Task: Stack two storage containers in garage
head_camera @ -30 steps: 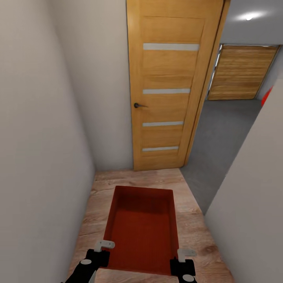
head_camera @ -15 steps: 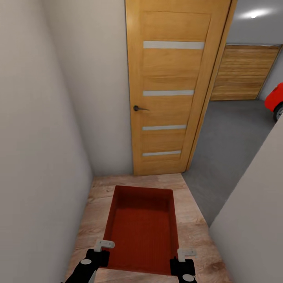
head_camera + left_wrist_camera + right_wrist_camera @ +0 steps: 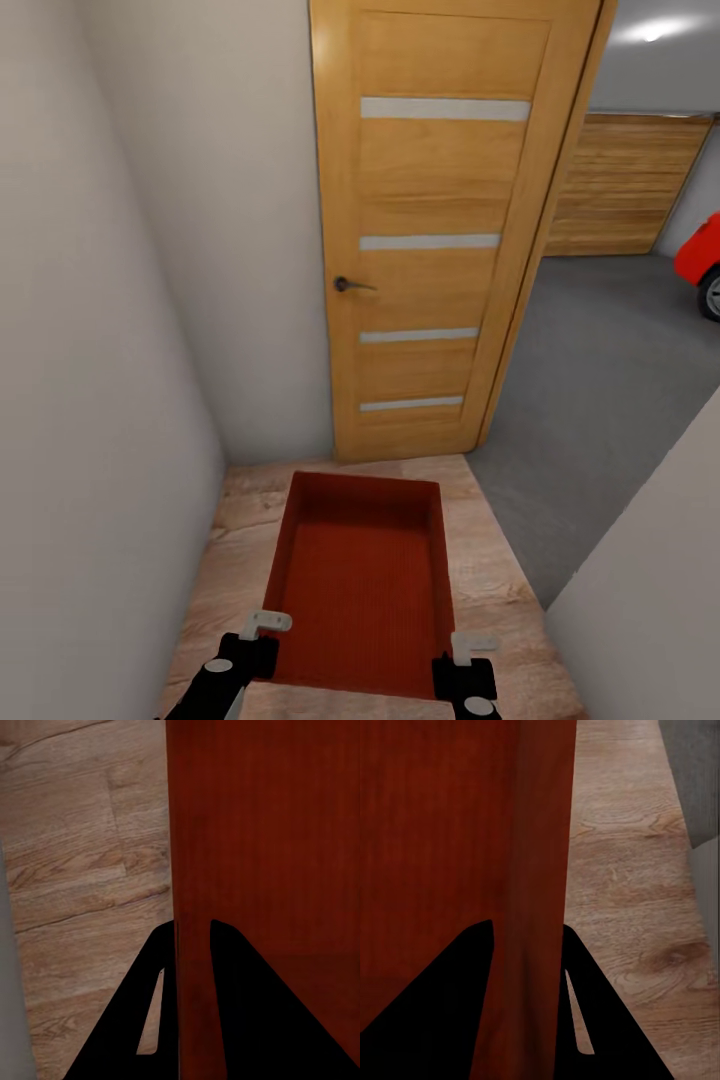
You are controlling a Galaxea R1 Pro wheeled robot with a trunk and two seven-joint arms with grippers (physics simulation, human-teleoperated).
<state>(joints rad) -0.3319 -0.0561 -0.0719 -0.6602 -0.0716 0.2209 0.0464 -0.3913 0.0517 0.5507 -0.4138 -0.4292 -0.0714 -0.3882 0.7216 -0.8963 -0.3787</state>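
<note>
The orange-red rectangular lidless storage container (image 3: 362,585) is being carried low in front of the robot, above the light wood-plank floor (image 3: 480,570), with its open top facing up and its far end pointing toward the tall honey-coloured wooden door (image 3: 435,230). The left hand (image 3: 262,640) is gripping the container's near left wall; in the left wrist view the black fingers (image 3: 247,1005) are sitting on either side of that wall (image 3: 193,945), closed down onto it. The right hand (image 3: 466,655) is doing the same at the near right wall, its fingers (image 3: 442,997) straddling the wall (image 3: 536,907). Beside the door, on its right, an opening is showing the dark grey concrete floor (image 3: 600,370), a slatted wooden garage door (image 3: 620,185) and part of a red car (image 3: 700,255). White walls (image 3: 90,350) are closing in the passage on both sides of the container.
</note>
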